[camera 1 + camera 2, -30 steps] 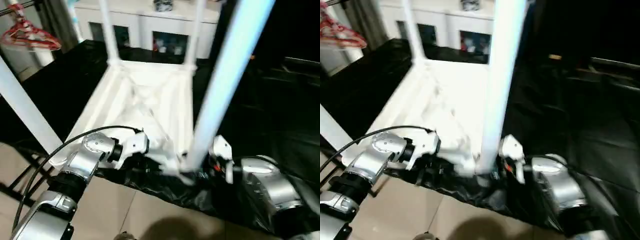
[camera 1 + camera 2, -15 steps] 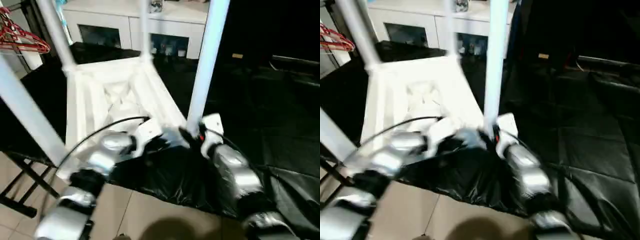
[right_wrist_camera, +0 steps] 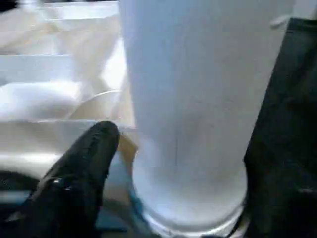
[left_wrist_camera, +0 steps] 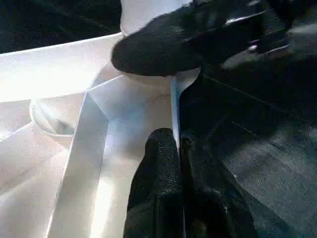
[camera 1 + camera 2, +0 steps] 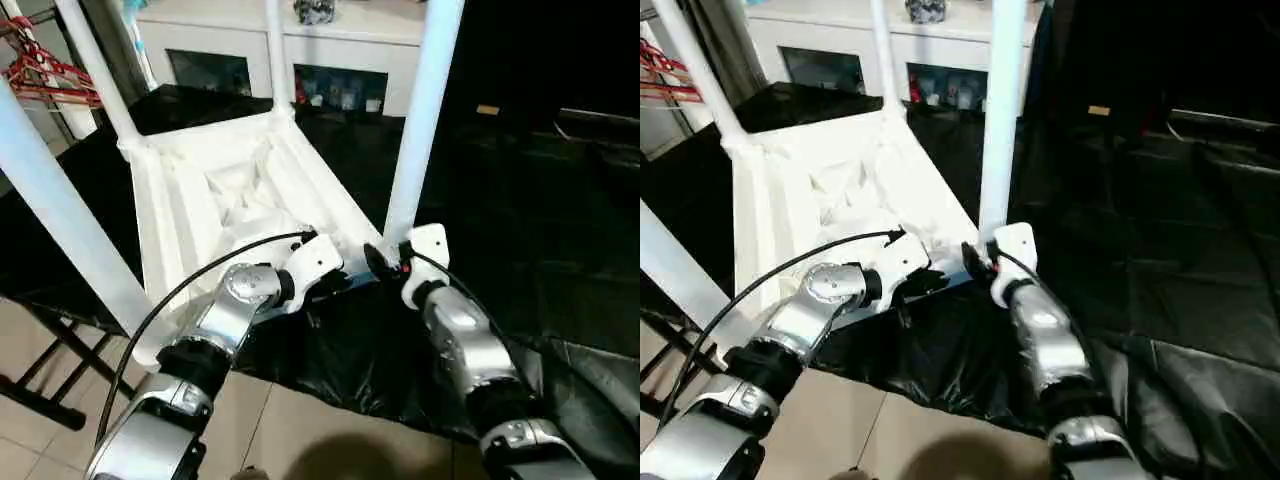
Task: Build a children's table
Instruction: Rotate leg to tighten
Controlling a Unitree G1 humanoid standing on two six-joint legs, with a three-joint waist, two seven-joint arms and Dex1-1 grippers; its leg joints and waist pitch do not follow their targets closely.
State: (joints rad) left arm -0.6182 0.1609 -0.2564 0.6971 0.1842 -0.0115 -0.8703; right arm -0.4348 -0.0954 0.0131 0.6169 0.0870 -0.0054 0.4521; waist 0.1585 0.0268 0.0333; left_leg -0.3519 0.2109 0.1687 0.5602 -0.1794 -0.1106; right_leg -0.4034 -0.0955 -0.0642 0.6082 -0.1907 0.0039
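Head views: the children's table (image 5: 215,195) lies upside down on a counter (image 5: 520,230) draped in black sheeting, ribbed underside up. Four legs stand upright in its corner sockets: two far legs (image 5: 278,55) toward a white cabinet (image 5: 350,50) with glass doors, a near leg (image 5: 420,110) at the robot's right, another near leg (image 5: 55,215) at its left, by the counter's edge. Red hangers (image 5: 45,75) hang at far left. The left tool (image 5: 335,283) sits at the tabletop's near rim, a black cable looping back along its silver forearm. The right tool (image 5: 385,265) is at the base of the near right leg.

Left wrist view: the left tool's two black fingers (image 4: 161,173) are pressed together on the thin upright edge of the tabletop rim, clamping it. A black finger of the right tool (image 4: 163,49) lies against the leg socket beyond.

Right wrist view: the near right leg (image 3: 193,99) stands seated in its socket, one black finger (image 3: 84,158) beside its base on one side and a dark finger on the other; the right tool is closed around the leg.
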